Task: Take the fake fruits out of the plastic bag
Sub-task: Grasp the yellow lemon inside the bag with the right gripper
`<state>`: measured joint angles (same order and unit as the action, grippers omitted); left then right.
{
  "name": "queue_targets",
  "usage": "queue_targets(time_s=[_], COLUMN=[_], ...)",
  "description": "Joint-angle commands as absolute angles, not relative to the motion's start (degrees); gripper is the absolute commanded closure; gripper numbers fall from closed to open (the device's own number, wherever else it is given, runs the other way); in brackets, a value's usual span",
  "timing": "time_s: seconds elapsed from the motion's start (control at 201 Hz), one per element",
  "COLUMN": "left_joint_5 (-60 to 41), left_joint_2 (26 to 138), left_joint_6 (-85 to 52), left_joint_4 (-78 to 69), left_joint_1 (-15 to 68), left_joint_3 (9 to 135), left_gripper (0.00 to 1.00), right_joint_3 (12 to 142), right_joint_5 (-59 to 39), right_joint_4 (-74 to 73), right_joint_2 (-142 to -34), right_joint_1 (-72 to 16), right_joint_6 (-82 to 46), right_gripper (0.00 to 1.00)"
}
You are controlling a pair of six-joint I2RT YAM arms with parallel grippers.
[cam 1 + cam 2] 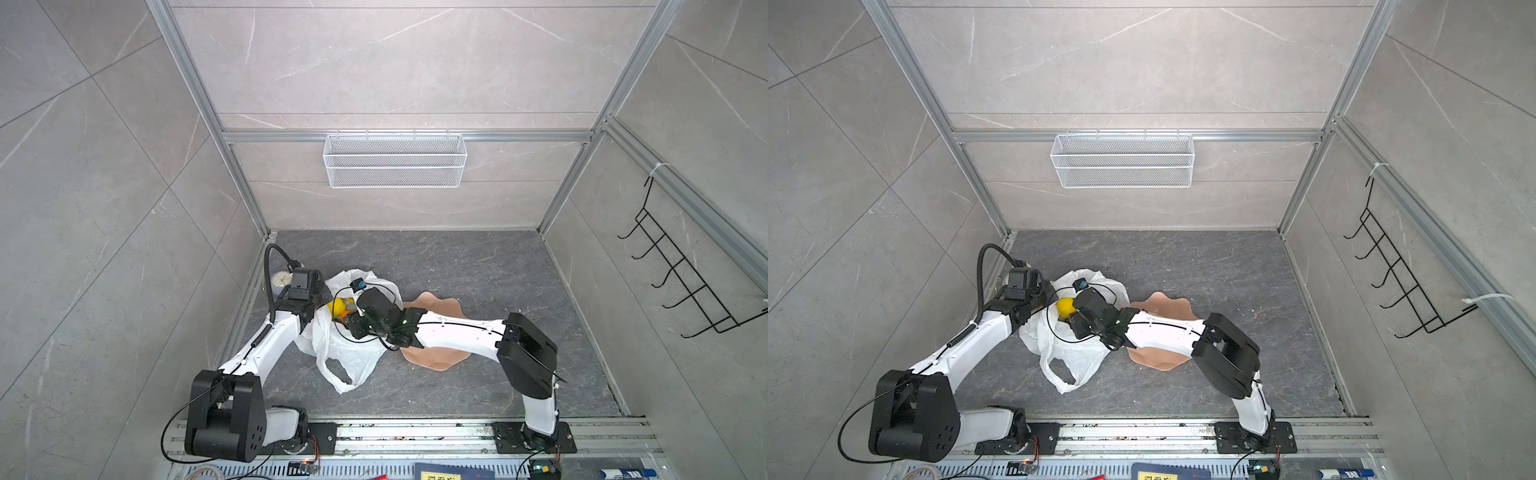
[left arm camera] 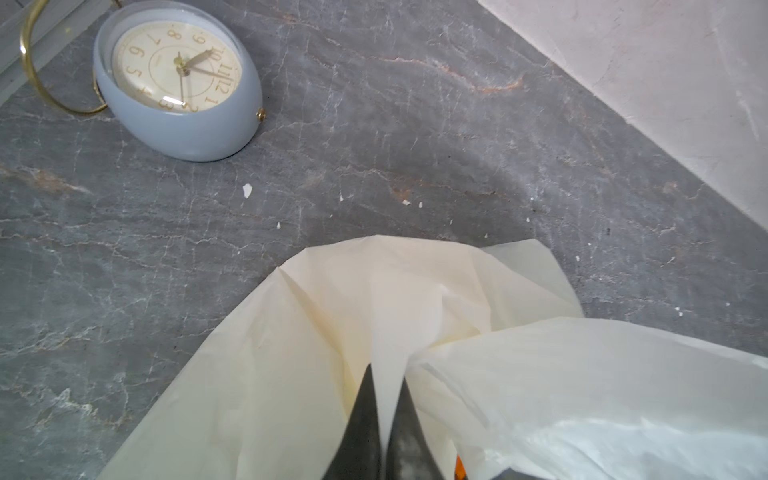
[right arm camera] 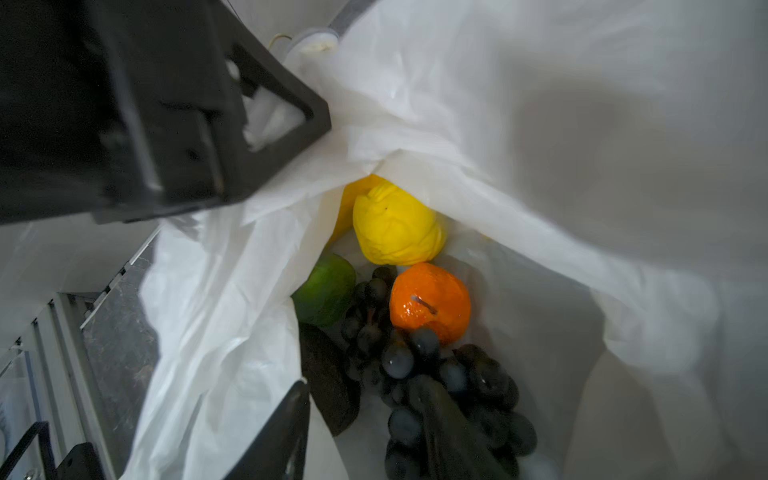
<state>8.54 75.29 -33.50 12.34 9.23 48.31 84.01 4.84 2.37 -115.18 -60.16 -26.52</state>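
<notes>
Firmly, the left gripper (image 2: 385, 374) pinches the crinkly translucent plastic bag (image 2: 374, 299), while the right gripper (image 3: 361, 386) stands parted over the glossy dark grape bunch (image 3: 397, 359).

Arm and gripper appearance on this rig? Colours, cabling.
Left arm and right arm: white link shells, black joint housings. Left carries a ribbed black hose; right has thin looping black wires. Left gripper and right gripper: black fingers.
</notes>
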Motion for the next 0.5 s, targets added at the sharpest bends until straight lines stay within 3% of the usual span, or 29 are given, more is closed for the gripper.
queue_targets(time_s=[0.0, 0.194, 0.493], left_joint_5=[6.7, 6.3, 13.0], left_joint_2=[76.3, 78.6, 79.3], left_joint_6=[-34.4, -34.0, -31.8], left_joint_4=[10.9, 11.3, 12.6], left_joint_1=[9.7, 9.8, 9.6], left_joint_3=[51.3, 52.2, 49.9], left_gripper=[0.94, 0.94, 0.93], right_joint_3=[88.8, 94.9, 101.7], right_joint_5=[5.4, 5.8, -0.1], right_joint_4=[3.6, 4.6, 4.8], right_joint_2=[-119.3, -125.9, -131.6], right_joint_1=[-58.5, -56.4, -55.3], right_joint_6=[-29.1, -31.9, -32.6], right_gripper=[0.53, 0.51, 0.34])
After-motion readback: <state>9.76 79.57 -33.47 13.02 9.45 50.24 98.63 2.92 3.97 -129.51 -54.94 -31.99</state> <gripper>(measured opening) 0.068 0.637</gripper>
